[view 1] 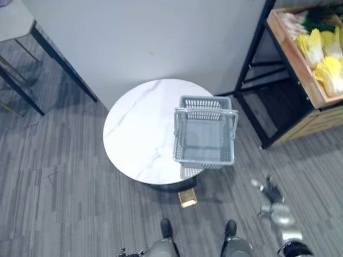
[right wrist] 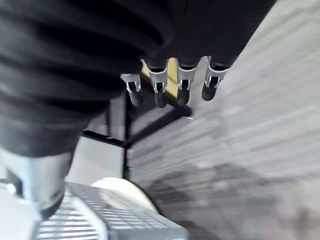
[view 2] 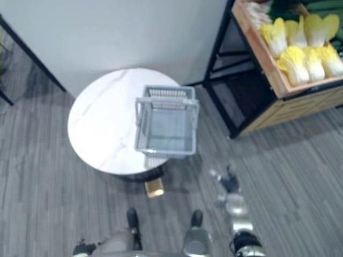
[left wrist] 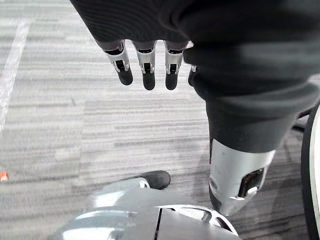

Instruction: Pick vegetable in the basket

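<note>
Fingers point(right wrist: 159, 92) of our right hand point(view 1: 270, 191) hang straight and loose, gripping nothing, low over the floor point(view 1: 64, 193) just off the tabletop's point(view 1: 139, 128) right side. Our left hand point(left wrist: 145, 70) is likewise slack and empty, down beside us. We judge both are parked like this because the pick has not yet begun.

Nearest the right hand is the grey basket point(view 1: 206, 159), which sits at the tabletop's right edge with its near end hanging a little past the rim. We see nothing inside it. That spot looks chosen to keep it within reach of the right arm and close to the produce.

The yellow cabbages point(view 2: 293, 60) lie in a wooden crate point(view 2: 267, 67) on a black rack, packed toward the crate's front edge, with green leaves behind them. They are well apart from the right hand, ahead and to its right, farther off than the basket, so we expect the arm must rise and reach out far first.
</note>
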Motion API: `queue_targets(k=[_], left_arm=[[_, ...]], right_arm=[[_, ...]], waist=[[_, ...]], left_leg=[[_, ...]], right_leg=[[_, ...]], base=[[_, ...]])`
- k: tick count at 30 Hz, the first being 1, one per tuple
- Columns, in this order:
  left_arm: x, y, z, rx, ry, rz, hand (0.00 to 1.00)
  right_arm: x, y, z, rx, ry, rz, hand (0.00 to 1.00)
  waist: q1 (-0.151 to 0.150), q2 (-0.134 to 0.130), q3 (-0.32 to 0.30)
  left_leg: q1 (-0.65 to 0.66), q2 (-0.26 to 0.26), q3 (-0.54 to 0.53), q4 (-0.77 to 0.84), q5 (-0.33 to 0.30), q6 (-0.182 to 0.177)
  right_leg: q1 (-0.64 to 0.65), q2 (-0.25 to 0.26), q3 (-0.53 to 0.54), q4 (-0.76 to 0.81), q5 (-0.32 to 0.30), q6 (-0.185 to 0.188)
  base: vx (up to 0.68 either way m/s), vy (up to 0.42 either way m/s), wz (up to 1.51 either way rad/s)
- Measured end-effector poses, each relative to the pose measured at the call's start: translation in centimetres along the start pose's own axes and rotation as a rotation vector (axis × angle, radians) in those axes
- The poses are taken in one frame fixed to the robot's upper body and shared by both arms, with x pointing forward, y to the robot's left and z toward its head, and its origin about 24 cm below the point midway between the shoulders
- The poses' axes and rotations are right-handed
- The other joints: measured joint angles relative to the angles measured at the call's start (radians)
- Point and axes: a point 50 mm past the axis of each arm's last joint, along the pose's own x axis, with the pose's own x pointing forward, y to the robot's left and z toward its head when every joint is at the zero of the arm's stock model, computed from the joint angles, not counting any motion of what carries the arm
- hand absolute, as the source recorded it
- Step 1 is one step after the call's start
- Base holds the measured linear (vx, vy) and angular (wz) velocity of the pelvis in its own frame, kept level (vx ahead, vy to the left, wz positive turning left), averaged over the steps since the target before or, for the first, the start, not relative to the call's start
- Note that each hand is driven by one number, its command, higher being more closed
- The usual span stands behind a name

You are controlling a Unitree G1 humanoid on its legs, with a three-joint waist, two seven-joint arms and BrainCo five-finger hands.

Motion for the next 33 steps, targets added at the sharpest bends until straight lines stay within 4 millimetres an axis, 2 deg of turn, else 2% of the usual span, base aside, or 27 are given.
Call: queue_targets(k=[1, 2, 3, 5, 7, 8, 12, 14, 15, 17, 19, 21, 27, 33], left_arm=[[0.0, 0.0, 0.2, 0.035, -0.017, -0.008, 0.00], [0.1, 0.0, 0.5, 0.054, -0.032, -0.011, 0.00], [0.1, 0.1, 0.7, 0.077, -0.045, -0.014, 0.00], [0.2, 0.3, 1.0, 0.101, -0.064, -0.015, 0.00], [0.3, 0.4, 1.0, 0.108, -0.066, -0.015, 0.00], [0.3, 0.4, 1.1, 0.123, -0.071, -0.016, 0.00], [0.3, 0.4, 1.2, 0.129, -0.080, -0.017, 0.00], [0.3, 0.3, 1.6, 0.121, -0.093, -0.016, 0.00], [0.3, 0.3, 1.8, 0.118, -0.098, -0.016, 0.00], [0.3, 0.3, 2.0, 0.113, -0.109, -0.017, 0.00], [0.4, 0.2, 2.2, 0.110, -0.112, -0.016, 0.00], [0.4, 0.2, 2.5, 0.102, -0.117, -0.017, 0.00], [0.6, 0.5, 3.3, 0.059, -0.136, 0.000, 0.00], [0.7, 0.4, 3.8, 0.055, -0.149, -0.001, 0.00]], right_arm=[[1.0, -1.1, 2.6, -0.046, -0.104, -0.027, 0.00], [1.3, -1.5, 3.7, -0.062, -0.149, -0.041, 0.00], [1.7, -2.2, 5.8, -0.117, -0.234, -0.066, 0.00], [2.2, -3.0, 9.8, -0.195, -0.385, -0.110, 0.00], [2.4, -3.5, 12.9, -0.237, -0.500, -0.157, 0.00], [2.5, -3.6, 14.5, -0.262, -0.553, -0.182, 0.00], [2.8, -3.2, 17.8, -0.274, -0.652, -0.201, 0.00], [3.9, -2.4, 21.3, -0.399, -0.728, -0.167, 0.00], [4.1, -2.4, 22.5, -0.453, -0.751, -0.163, 0.00], [4.6, -2.7, 26.8, -0.610, -0.828, -0.157, 0.00], [4.6, -2.7, 29.3, -0.640, -0.864, -0.158, 0.00], [4.4, -2.6, 30.8, -0.657, -0.895, -0.151, 0.00], [4.7, -1.7, 32.4, -0.702, -0.888, -0.112, 0.00], [4.5, -1.4, 33.7, -0.700, -0.893, -0.100, 0.00]], waist=[[-0.001, 0.001, 0.001], [-0.002, -0.001, 0.002], [-0.001, -0.006, 0.005], [0.000, -0.018, 0.015], [0.001, -0.022, 0.019], [0.002, -0.021, 0.020], [0.013, -0.019, 0.037], [0.015, -0.018, 0.065], [0.019, -0.018, 0.073], [0.033, -0.011, 0.094], [0.036, -0.008, 0.111], [0.056, -0.009, 0.120], [0.078, -0.012, 0.155], [0.077, -0.012, 0.158]], left_leg=[[-0.001, -0.010, 0.007, -0.017, 0.006, 0.009], [-0.004, -0.014, 0.009, -0.017, 0.007, 0.009], [-0.010, -0.015, 0.011, -0.017, 0.007, 0.009], [-0.021, -0.012, 0.019, -0.017, 0.008, 0.011], [-0.027, -0.010, 0.022, -0.017, 0.009, 0.012], [-0.029, -0.010, 0.022, -0.017, 0.009, 0.012], [-0.031, -0.010, 0.001, -0.017, 0.009, 0.013], [-0.035, -0.006, -0.005, -0.018, 0.011, 0.014], [-0.037, -0.005, -0.006, -0.018, 0.012, 0.015], [-0.051, 0.002, -0.020, -0.022, 0.020, 0.013], [-0.066, 0.007, -0.039, -0.023, 0.027, 0.011], [-0.084, 0.011, -0.044, -0.022, 0.034, 0.010], [-0.115, 0.017, -0.059, -0.021, 0.048, 0.009], [-0.133, 0.029, -0.075, -0.023, 0.056, 0.003]], right_leg=[[-0.011, -0.004, 0.010, -0.009, 0.010, 0.003], [-0.014, -0.004, 0.013, -0.013, 0.014, 0.004], [-0.017, -0.003, 0.015, -0.023, 0.022, 0.003], [-0.035, 0.002, 0.025, -0.026, 0.029, -0.003], [-0.044, 0.007, 0.031, -0.026, 0.031, -0.003], [-0.046, 0.008, 0.031, -0.028, 0.032, -0.005], [-0.044, 0.011, 0.029, -0.034, 0.038, -0.009], [-0.042, 0.015, 0.029, -0.044, 0.049, -0.013], [-0.043, 0.016, 0.029, -0.044, 0.050, -0.013], [-0.049, 0.022, 0.021, -0.045, 0.053, -0.016], [-0.051, 0.027, 0.005, -0.045, 0.053, -0.017], [-0.066, 0.032, 0.003, -0.048, 0.059, -0.024], [-0.081, 0.039, -0.007, -0.057, 0.067, -0.034], [-0.088, 0.050, -0.020, -0.060, 0.068, -0.036]], base=[[-0.03, 0.087, -0.22], [0.00, 0.083, -0.12], [0.01, 0.034, -0.07], [0.03, 0.022, -0.12], [0.04, -0.001, -0.09], [0.04, -0.005, -0.02], [0.06, -0.008, -0.01], [0.00, 0.000, 0.00], [0.00, 0.000, 0.00], [-0.03, -0.013, 0.13], [-0.02, -0.025, 0.23], [-0.01, -0.020, 0.11], [0.00, -0.008, 0.07], [0.01, -0.017, 0.05]])
